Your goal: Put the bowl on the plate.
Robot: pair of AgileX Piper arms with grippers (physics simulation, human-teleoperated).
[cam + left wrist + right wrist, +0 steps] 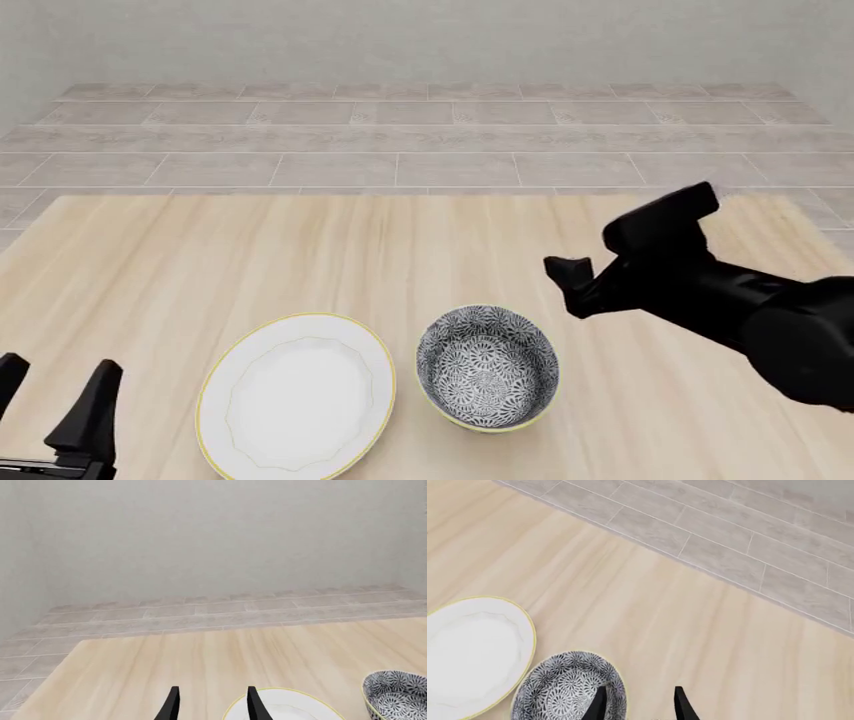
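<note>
right arm lining up on the bowl, nothing grasped yet

the bowl (487, 367) sits upright on the worktop (267, 260), just beside the plate (296, 392) and not on it. the right end effector (571, 285) hangs above and beyond the bowl's far right rim, fingers parted and empty. the step in hand looks like the approach; next it would need to descend over the rim, pinch it, then lift and carry it leftward. the left end effector (54, 405) waits open beside the plate. nothing blocks the short path.
</note>
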